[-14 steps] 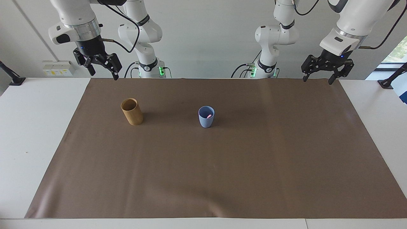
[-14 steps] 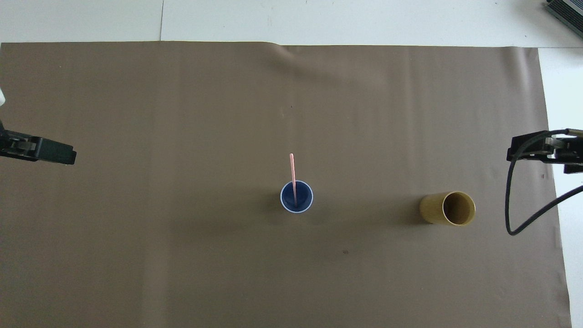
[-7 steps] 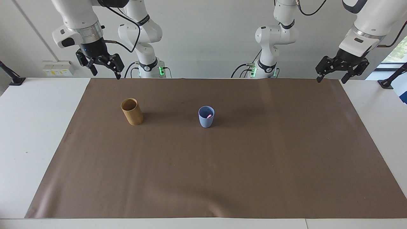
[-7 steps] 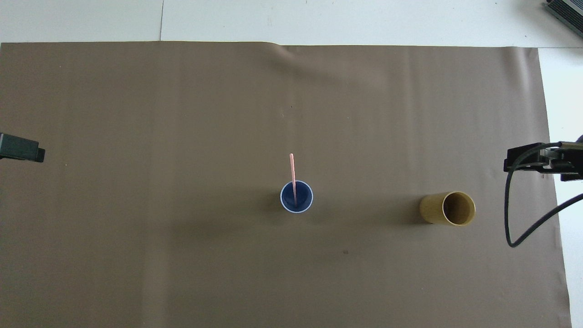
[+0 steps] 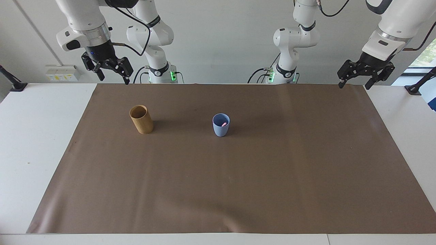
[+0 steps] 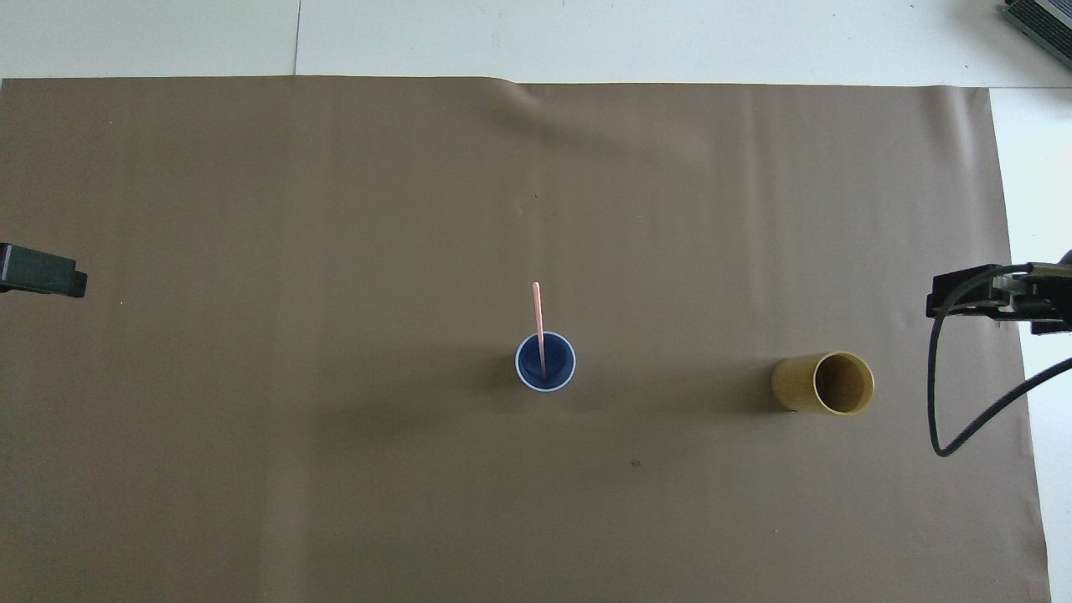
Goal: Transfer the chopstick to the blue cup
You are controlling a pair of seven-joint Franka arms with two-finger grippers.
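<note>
The pink chopstick point(image 5: 223, 124) stands in the light-blue cup point(image 5: 221, 130) in the middle of the brown mat and leans on the cup's rim farther from the robots. In the overhead view the stick point(image 6: 538, 314) sticks up out of the cup point(image 6: 559, 362). My right gripper point(image 5: 113, 79) is open and empty, raised over the mat's corner near its own base. My left gripper point(image 5: 353, 85) is open and empty, raised over the mat's corner at the left arm's end. Only their tips show in the overhead view, left point(image 6: 46, 280) and right point(image 6: 980, 293).
A taller tan cup point(image 5: 141, 119) stands upright and empty on the mat toward the right arm's end, level with the blue cup; it also shows in the overhead view point(image 6: 800, 385). A brown mat point(image 5: 238, 187) covers most of the white table.
Both grippers have drawn back toward their own ends of the table, the left one more. The cups and the chopstick have not moved.
</note>
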